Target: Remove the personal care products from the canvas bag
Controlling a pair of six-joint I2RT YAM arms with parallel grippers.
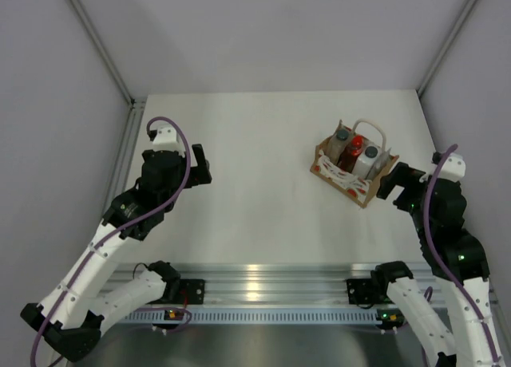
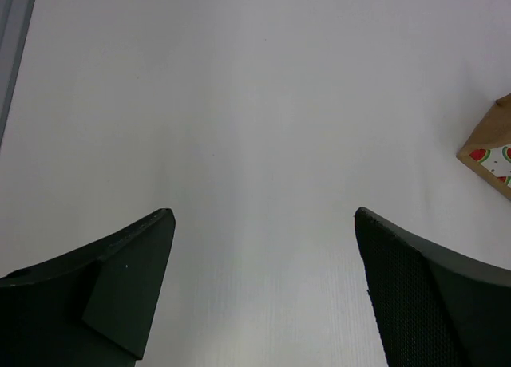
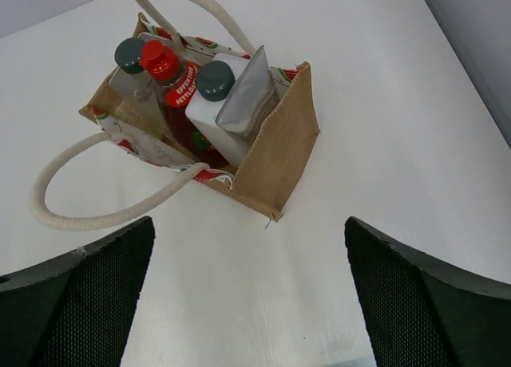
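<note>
The tan canvas bag (image 1: 351, 166) with white looped handles stands upright at the table's right; it also shows in the right wrist view (image 3: 283, 147). Inside stand a clear bottle with grey cap (image 3: 130, 56), a red bottle with red cap (image 3: 160, 58), a white bottle with dark cap (image 3: 214, 81) and a grey tapered pouch (image 3: 249, 88). My right gripper (image 3: 249, 255) is open and empty, just beside the bag's right end. My left gripper (image 2: 263, 251) is open and empty over bare table at the left, far from the bag, whose corner (image 2: 491, 147) shows at the frame edge.
The white table (image 1: 255, 144) is walled by grey panels at the back and both sides. An aluminium rail (image 1: 263, 283) with the arm bases runs along the near edge.
</note>
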